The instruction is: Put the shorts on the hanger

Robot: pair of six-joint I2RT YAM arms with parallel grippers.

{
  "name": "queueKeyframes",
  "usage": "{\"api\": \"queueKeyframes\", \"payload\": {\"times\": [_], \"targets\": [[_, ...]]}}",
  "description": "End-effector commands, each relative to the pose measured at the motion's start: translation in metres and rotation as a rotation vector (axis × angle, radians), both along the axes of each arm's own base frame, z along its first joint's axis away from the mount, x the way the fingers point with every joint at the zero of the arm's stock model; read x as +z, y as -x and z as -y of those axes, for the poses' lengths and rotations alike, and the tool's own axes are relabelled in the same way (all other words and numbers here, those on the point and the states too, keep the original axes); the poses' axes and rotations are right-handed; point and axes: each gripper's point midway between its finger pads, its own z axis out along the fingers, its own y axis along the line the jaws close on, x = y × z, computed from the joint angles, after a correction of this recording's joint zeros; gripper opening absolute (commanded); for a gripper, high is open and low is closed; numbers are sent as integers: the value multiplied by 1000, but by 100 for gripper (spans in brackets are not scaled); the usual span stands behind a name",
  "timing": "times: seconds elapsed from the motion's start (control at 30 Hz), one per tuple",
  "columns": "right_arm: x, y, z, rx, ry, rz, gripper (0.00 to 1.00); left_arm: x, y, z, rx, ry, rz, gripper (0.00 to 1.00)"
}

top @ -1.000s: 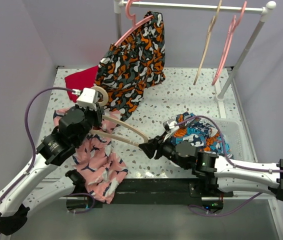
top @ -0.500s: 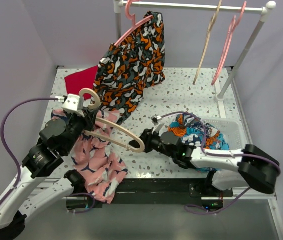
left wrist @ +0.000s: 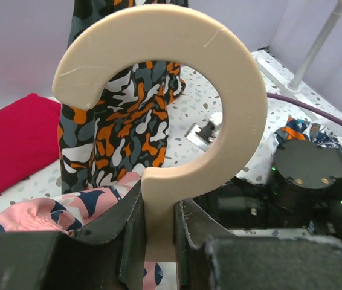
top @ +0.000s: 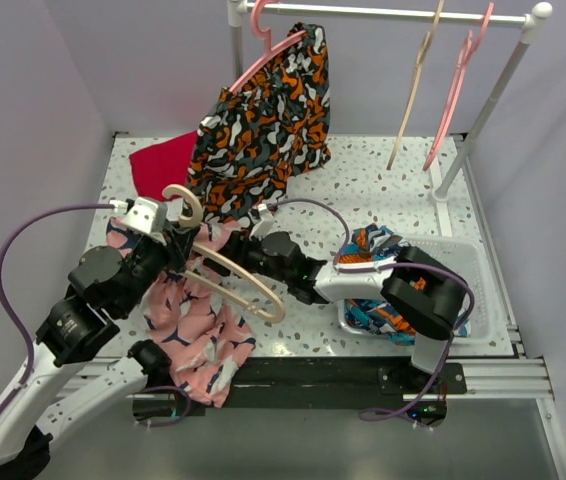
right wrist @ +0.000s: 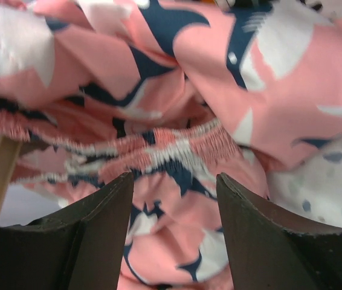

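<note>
At lower left of the top view we see the shorts (top: pixel 198 335) spilling over the table (top: pixel 363 190) edge, with the hanger (top: pixel 235 270) above them. Our left gripper (left wrist: pixel 158 211) is clenched on the hanger's neck, just below the hook. Our right gripper (right wrist: pixel 174 181) stands spread at the shorts' waistband, pinching nothing. At right, a white basket (top: pixel 481 270) holds a blue-orange cloth (top: pixel 375 247). Farther back, a patterned garment (top: pixel 263 120) hangs from the rack (top: pixel 383 12).

Crumpled pink, navy-blotched shorts (top: pixel 198 340) lie under the cream hanger (left wrist: pixel 237 90)
</note>
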Motion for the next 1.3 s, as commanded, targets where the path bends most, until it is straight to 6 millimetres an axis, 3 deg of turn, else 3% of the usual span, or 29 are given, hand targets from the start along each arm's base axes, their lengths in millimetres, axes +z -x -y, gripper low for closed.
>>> {"api": "queueKeyframes", "payload": {"times": [0.0,0.07,0.13,0.17,0.23,0.37,0.6,0.67,0.8,0.9,1.0,1.03,1.27], "targets": [[27,-20,-16,-52,-28,6,62,16,10,3,-60,8,64,0],[15,-24,-20,-56,21,-16,62,16,11,2,-61,10,66,0],[19,-28,-26,-60,28,-20,62,18,13,2,-68,10,69,0],[5,-28,-25,-62,70,-45,61,18,13,2,-69,11,71,0],[3,-31,-28,-71,95,-50,61,20,14,2,-71,13,75,0],[-20,-36,-32,-78,178,-80,61,21,16,3,-83,15,79,0],[-40,-39,-29,-88,251,-90,60,24,17,3,-87,19,85,0],[-41,-38,-29,-82,251,-90,55,24,17,3,-89,21,88,0],[-43,-28,-25,-57,236,-106,25,24,15,1,-75,21,88,0],[-40,-19,-18,-38,204,-115,10,23,12,-5,-32,21,82,0],[-34,-5,-10,-16,169,-126,0,21,7,-16,39,26,71,0],[-24,-1,-9,-15,141,-116,0,20,5,-19,62,28,70,0],[-23,22,21,-52,128,-99,0,18,-2,-30,145,60,65,0]]}}
